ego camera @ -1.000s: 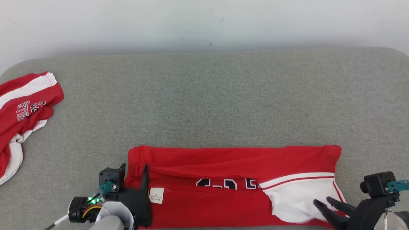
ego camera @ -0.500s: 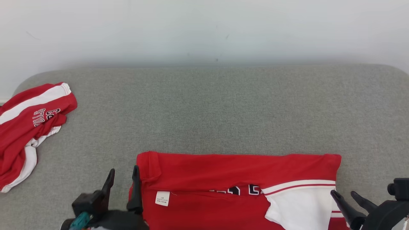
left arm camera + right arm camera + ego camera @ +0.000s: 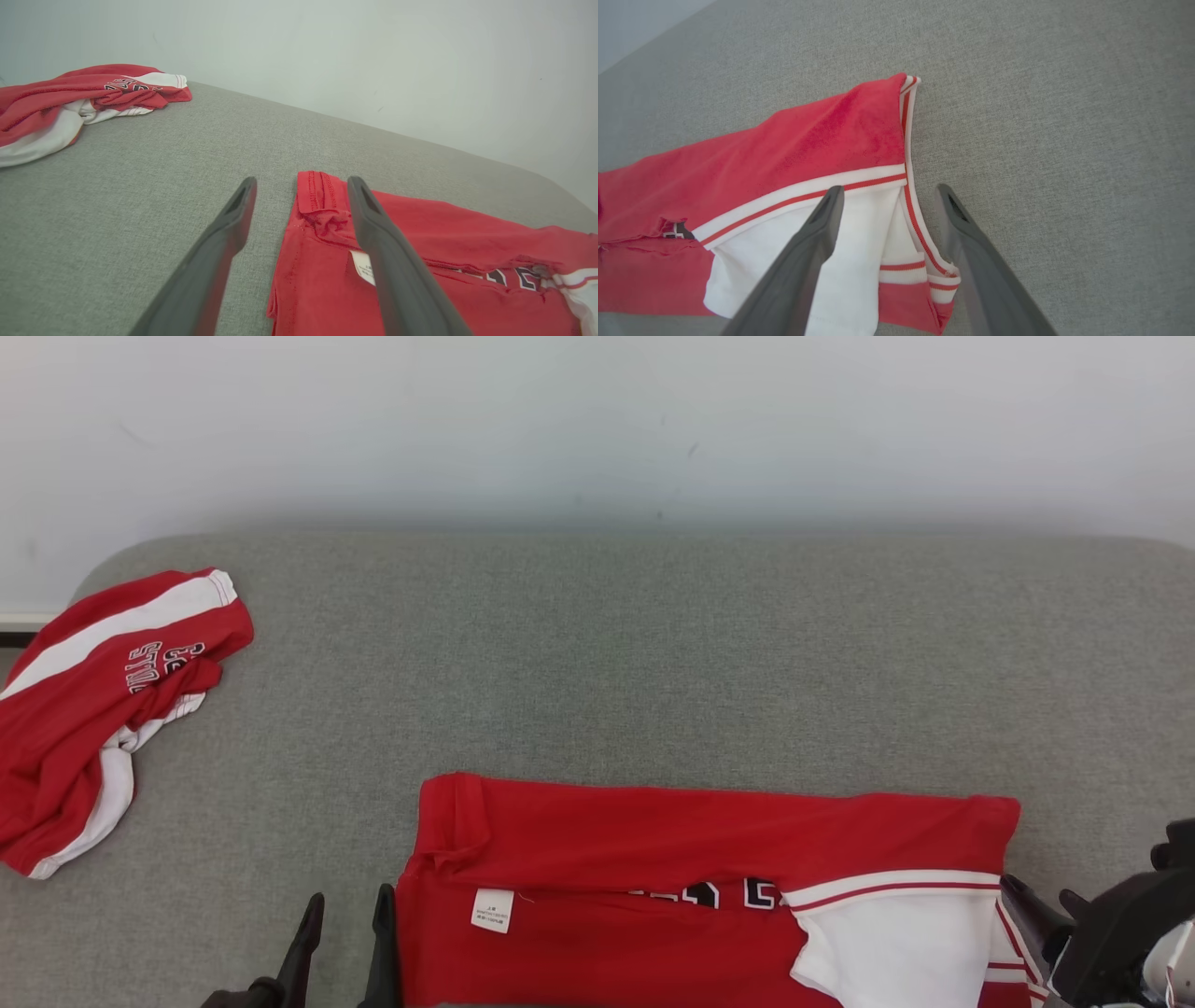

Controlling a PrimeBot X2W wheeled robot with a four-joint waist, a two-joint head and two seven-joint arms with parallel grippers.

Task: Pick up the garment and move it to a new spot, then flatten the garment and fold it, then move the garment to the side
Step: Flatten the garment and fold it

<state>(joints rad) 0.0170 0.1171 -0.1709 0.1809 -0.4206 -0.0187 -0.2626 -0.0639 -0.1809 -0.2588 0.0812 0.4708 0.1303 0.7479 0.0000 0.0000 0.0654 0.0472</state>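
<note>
The garment [image 3: 691, 859], a red shirt with a white sleeve at its right end, lies folded in a long band along the near edge of the grey cushion [image 3: 653, 663]. My left gripper [image 3: 348, 903] is open at the band's left end. In the left wrist view the left gripper [image 3: 302, 183] has one finger over the red cloth [image 3: 420, 233] and the other over bare cushion. My right gripper [image 3: 1038, 894] is open at the right end. In the right wrist view the right gripper [image 3: 889, 191] straddles the striped edge of the garment [image 3: 808, 149], holding nothing.
A second red and white garment [image 3: 93, 709] lies crumpled at the cushion's far left, also seen as the crumpled garment [image 3: 70, 102] in the left wrist view. A white wall [image 3: 597, 420] rises behind the cushion. Bare cushion stretches beyond the folded band.
My right gripper has opened and come off the white sleeve end. My left gripper has drawn back toward the near edge. The head camera has tilted up, showing more wall.
</note>
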